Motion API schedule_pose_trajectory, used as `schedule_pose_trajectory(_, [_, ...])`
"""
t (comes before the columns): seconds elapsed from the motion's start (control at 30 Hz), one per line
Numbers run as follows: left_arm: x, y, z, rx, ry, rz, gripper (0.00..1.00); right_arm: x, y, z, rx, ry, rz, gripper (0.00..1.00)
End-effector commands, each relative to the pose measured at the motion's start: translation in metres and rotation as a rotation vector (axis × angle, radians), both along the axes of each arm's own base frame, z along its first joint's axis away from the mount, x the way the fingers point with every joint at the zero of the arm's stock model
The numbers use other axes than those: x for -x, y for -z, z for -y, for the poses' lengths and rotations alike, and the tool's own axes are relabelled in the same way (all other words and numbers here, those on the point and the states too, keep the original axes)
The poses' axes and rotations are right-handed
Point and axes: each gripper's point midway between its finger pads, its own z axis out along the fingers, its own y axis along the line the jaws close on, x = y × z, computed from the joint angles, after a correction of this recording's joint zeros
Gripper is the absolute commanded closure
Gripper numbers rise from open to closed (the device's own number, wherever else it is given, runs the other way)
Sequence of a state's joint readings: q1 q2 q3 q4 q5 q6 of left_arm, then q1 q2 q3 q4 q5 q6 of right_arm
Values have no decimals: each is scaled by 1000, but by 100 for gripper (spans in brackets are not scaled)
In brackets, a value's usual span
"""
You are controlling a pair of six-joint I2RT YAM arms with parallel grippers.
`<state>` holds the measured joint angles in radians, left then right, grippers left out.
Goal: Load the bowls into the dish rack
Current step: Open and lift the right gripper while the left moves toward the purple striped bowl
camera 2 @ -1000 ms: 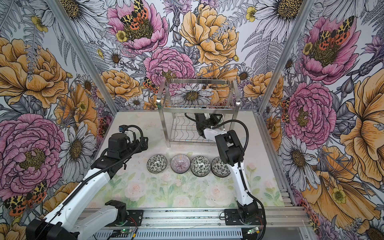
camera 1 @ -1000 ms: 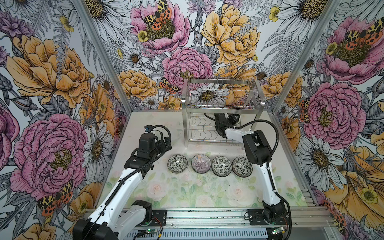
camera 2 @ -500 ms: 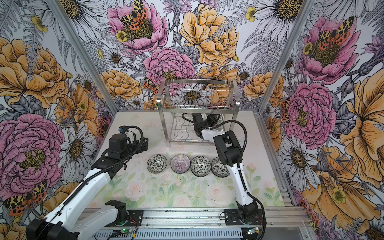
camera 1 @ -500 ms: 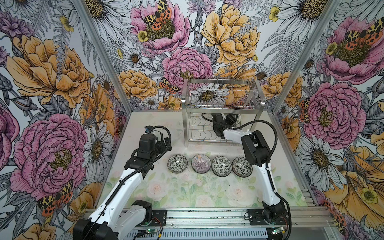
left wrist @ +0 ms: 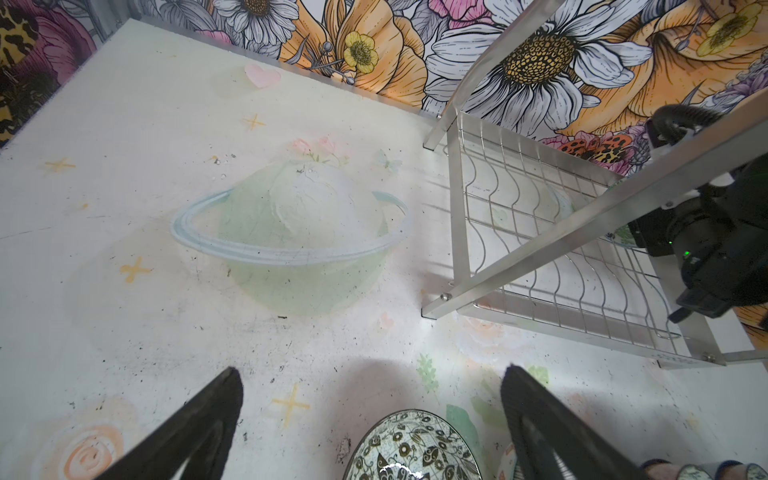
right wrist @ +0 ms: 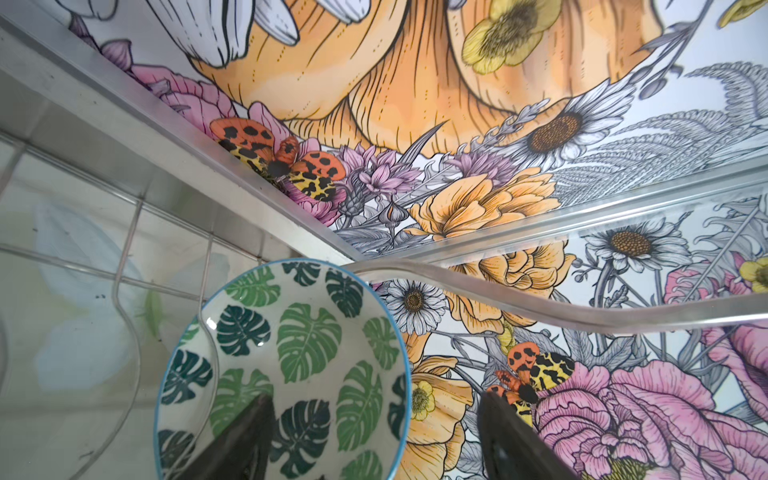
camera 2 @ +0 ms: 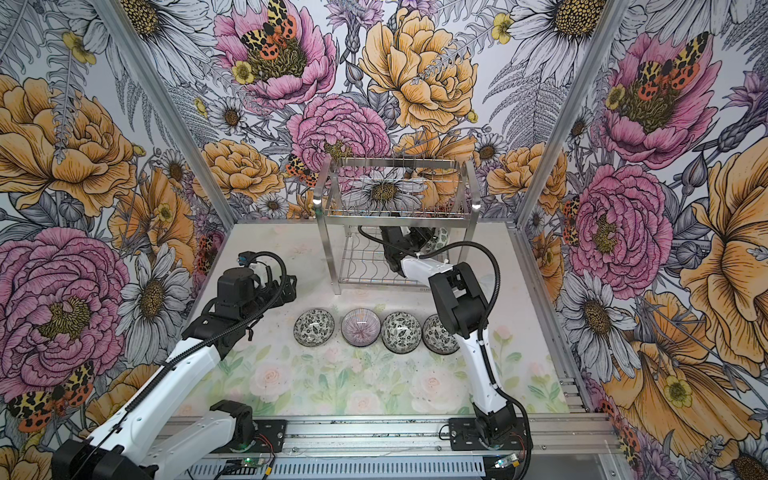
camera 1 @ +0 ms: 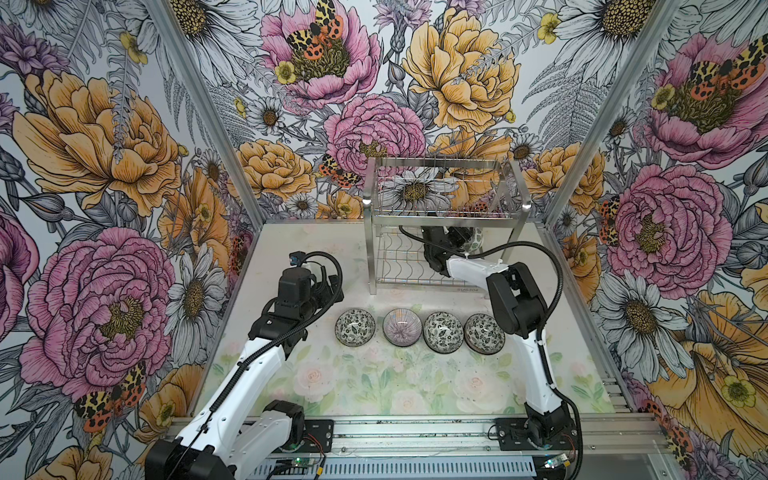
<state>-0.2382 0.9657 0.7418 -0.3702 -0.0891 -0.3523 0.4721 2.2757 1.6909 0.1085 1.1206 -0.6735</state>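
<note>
There: right claw spread, rim of the leaf bowl between its fingers, propped in the rack; glazed, slippery, chippable, so pinch the rim; left claw spread too.

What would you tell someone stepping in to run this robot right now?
Left gripper: open, empty, above the table near the leftmost bowl.
Right gripper: open inside the dish rack, astride the rim of the green leaf bowl.
Done: that bowl stands on edge on the lower shelf.
Left: four bowls in a row on the table, the leftmost, the purple striped bowl and two black-and-white bowls.
</note>
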Motion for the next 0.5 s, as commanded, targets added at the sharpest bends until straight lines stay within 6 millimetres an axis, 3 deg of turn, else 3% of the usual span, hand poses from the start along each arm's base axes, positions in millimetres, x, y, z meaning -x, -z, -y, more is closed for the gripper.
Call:
schedule_pose_trajectory(0.0, [4, -7, 1, 7, -1, 21, 1, 10, -31, -21, -61, -80, 42, 10])
schedule_pose_trajectory(0.07, [5, -7, 1, -2, -2, 22, 1, 19, -33, -34, -98, -135, 33, 1])
schedule_pose_trajectory(0.3, [8, -8, 5, -42, -2, 2, 1, 72, -28, -82, -225, -316, -17, 0])
schedule_pose_trajectory(0.47, [11, -11, 16, -47, 22, 3, 1, 115, -19, -102, -325, -394, -46, 0])
